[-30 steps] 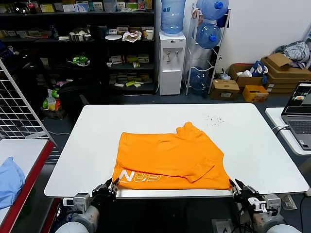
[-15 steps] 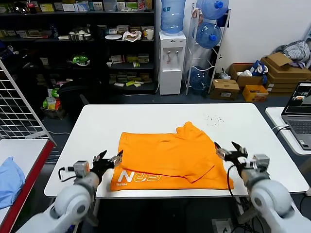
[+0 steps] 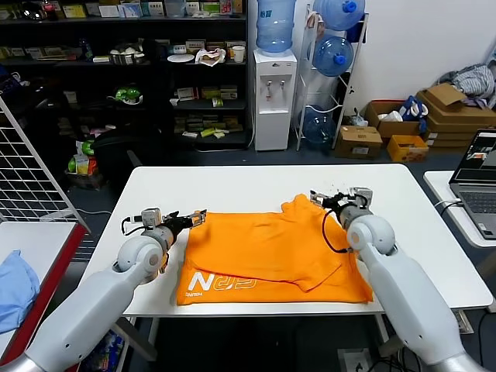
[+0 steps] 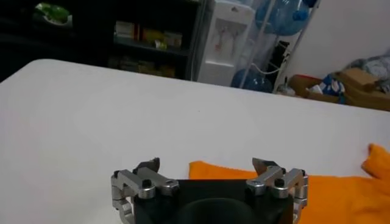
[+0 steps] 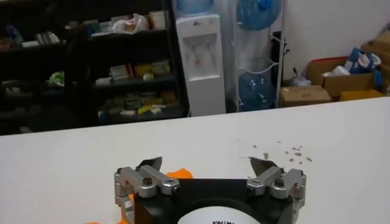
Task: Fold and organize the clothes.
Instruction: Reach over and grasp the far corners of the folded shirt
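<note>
Both grippers have their fingers spread wide, with nothing between them. Left gripper (image 3: 191, 218) sits at the far left corner of the orange T-shirt (image 3: 271, 252), low over the white table (image 3: 232, 186). In its wrist view (image 4: 207, 170) the two dark fingertips (image 4: 148, 165) stand well apart, and the shirt's orange edge (image 4: 317, 189) lies just ahead of them and between them; whether they touch the cloth cannot be told.

Right gripper (image 3: 333, 198) is at the far right part of the shirt, beside the raised fold near the collar. Its wrist view (image 5: 207, 165) shows the fingertips (image 5: 148, 164) equally far apart, with a small patch of orange cloth (image 5: 177, 175) just under the fingertip nearer the shirt and bare tabletop ahead, marked by a scatter of dark specks (image 5: 286, 152).

Between the two grippers and nearer the robot than both, the shirt lies flat on the table, one sleeve folded across it, white lettering (image 3: 225, 282) along its near edge. Off beyond the left arm, a light blue cloth (image 3: 15, 287) rests on a side table (image 3: 39, 240).
</note>
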